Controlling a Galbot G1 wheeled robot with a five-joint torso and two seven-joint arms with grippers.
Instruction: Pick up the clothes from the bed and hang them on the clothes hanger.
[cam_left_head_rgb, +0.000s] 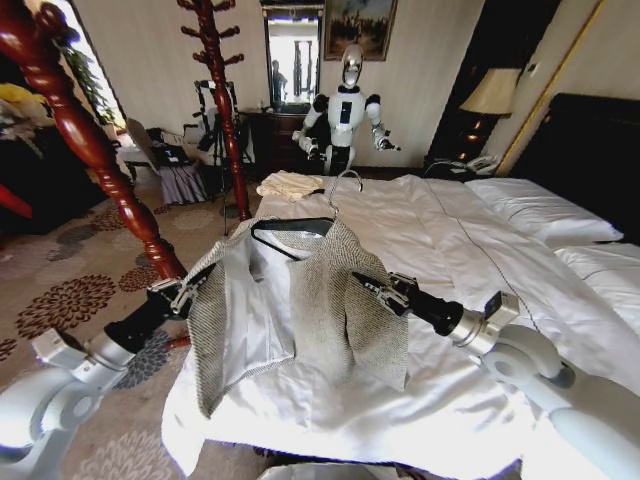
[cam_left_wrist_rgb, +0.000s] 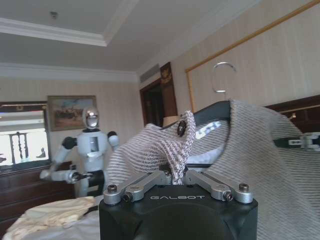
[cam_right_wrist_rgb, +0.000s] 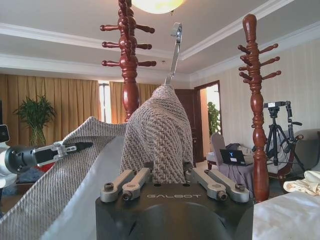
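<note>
2 grippers clamp the cardigan (cam_left_head_rgb: 300, 300) over the bed (cam_left_head_rgb: 520, 290), left gripper (cam_left_head_rgb: 183, 292) on its left front edge, right gripper (cam_left_head_rgb: 378, 291) on its right front, hanger (cam_left_head_rgb: 292, 232) inside the collar; judgement: lift evenly so the shoulders stay seated.

The cardigan (cam_left_head_rgb: 340, 300) is coarse, rough knit with a smooth white cloth lining. The hanger (cam_left_head_rgb: 290, 228) looks like matt black plastic with a shiny wire hook. The bed (cam_left_head_rgb: 480, 260) has smooth white cloth. The coat stand (cam_left_head_rgb: 95, 150) is glossy turned wood.
</note>
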